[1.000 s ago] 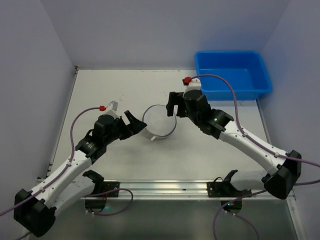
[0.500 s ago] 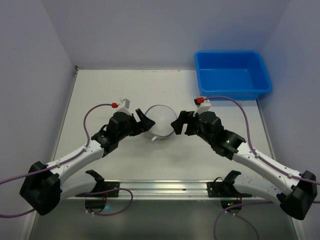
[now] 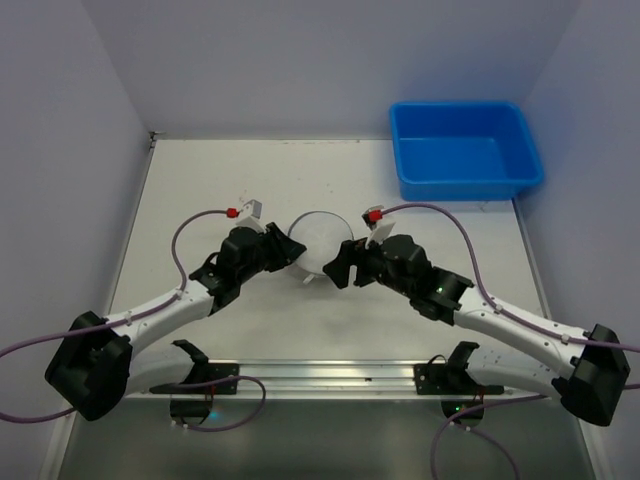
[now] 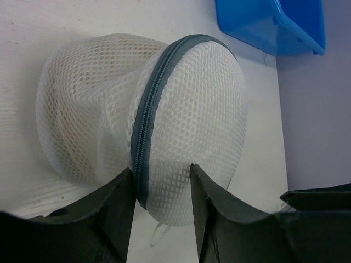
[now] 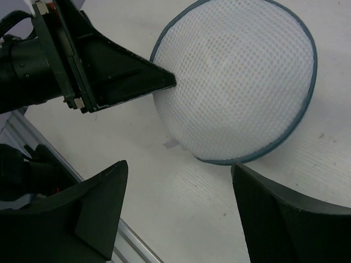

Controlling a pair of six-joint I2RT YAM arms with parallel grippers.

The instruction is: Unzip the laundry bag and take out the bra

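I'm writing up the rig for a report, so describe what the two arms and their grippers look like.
Both the left arm and right arm have white links between bulky black joints. A purple cable loops along each, ending in a red plug by the wrist. The left gripper and right gripper have matte black, wedge-shaped fingers.

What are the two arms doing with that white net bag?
The left gripper pinches the laundry bag at its zipper rim. The right gripper hovers open beside the bag, not touching it. The zipper looks closed, so nothing has come out yet.
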